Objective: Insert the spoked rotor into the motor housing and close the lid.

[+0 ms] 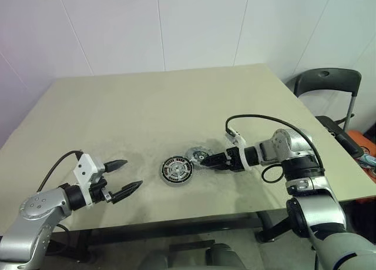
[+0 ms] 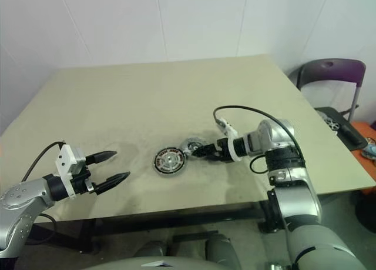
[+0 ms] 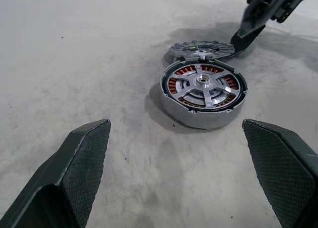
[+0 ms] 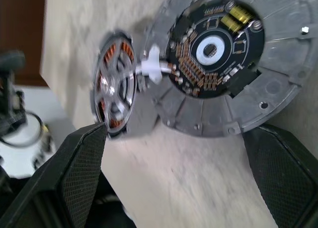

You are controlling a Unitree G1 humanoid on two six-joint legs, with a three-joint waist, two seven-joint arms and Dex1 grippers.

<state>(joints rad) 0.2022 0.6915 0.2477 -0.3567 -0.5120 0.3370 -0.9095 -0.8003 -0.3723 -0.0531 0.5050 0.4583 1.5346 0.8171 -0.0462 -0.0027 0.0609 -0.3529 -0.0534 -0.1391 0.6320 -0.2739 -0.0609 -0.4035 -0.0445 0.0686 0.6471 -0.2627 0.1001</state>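
Your right gripper point(image 1: 207, 160) is spread wide, straddling the lid point(image 4: 218, 64), which is tilted; the housing point(image 3: 203, 91), rotor point(image 3: 202, 81) already seated, sits just beyond. Stiff, heavy, slick metal: pinch opposite rim edges.

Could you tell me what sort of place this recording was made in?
Probably a plain indoor test room or lab: a bare beige table stands against white panelled walls, a dark chair sits at its side, and only motor parts, the motor housing and the lid, lie on it.
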